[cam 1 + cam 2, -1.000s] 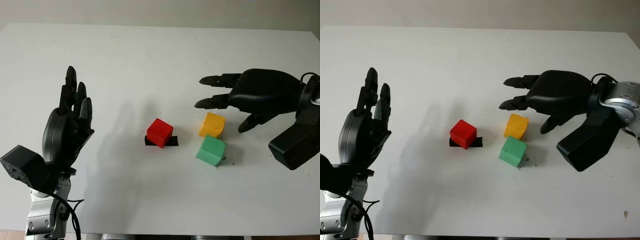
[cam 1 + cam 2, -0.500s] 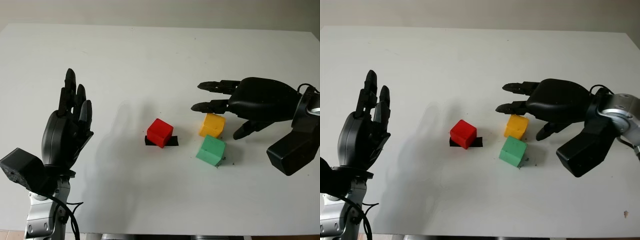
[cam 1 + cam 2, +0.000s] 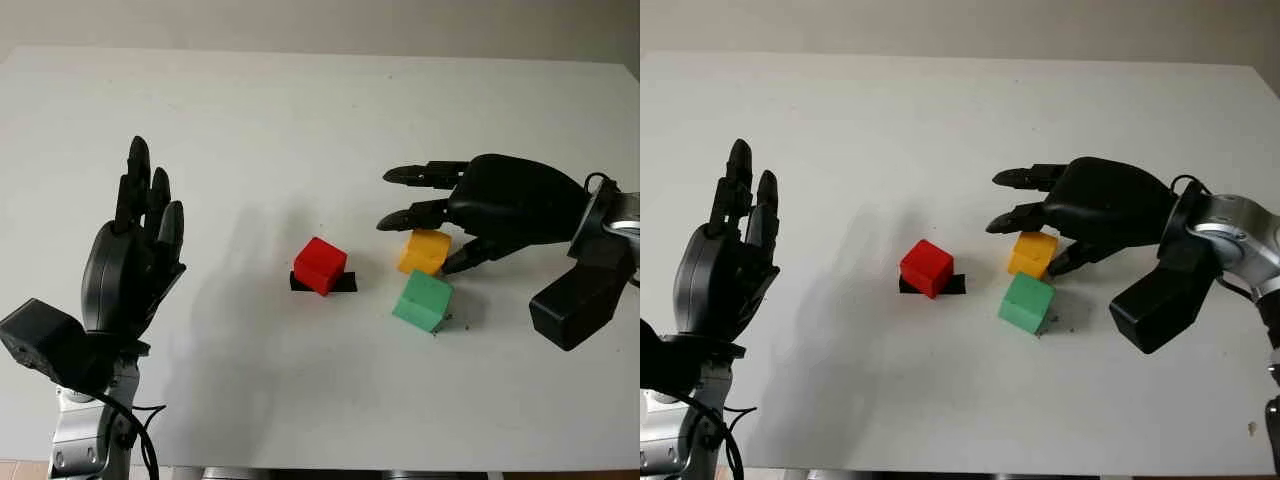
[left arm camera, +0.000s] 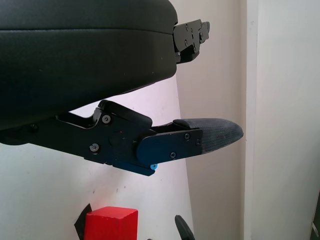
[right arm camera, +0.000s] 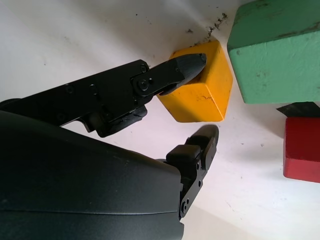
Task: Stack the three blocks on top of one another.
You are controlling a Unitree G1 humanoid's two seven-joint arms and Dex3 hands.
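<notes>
The left hand (image 3: 135, 250) is raised at the near left of the table (image 3: 300, 120), released, holding nothing, parked well apart from all three blocks.

Over the last second the right hand (image 3: 440, 215) has moved down and leftwards, toward the table's middle. Before, it hovered beyond and to the right of the yellow block (image 3: 424, 250), its thumb well clear. Now its palm hangs still beyond and to the right of that block, two fingers (image 3: 405, 216) reach past its far side, and the thumb tip has come in against the block's right face; in the right wrist view the thumb tip (image 5: 187, 62) looks to be touching, or a hair off, the yellow block's upper edge. The hand is open, with nothing grasped yet. I judge this to be the approach to a first pick: the fingers bracket the yellow block but have not closed.

The green block (image 3: 423, 300) sits just in front of the yellow one, nearer than the right hand's thumb and almost corner to corner with it, which may crowd the grasp. The red block (image 3: 320, 265) lies well to the left of the right hand's fingertips, on a black marker (image 3: 345, 285). No block is stacked.

The blocks are near-cubes, so none has a true long axis. The yellow one sits flat, turned a little so that one corner points toward the green block; green and red are likewise turned off square to the table edge.
</notes>
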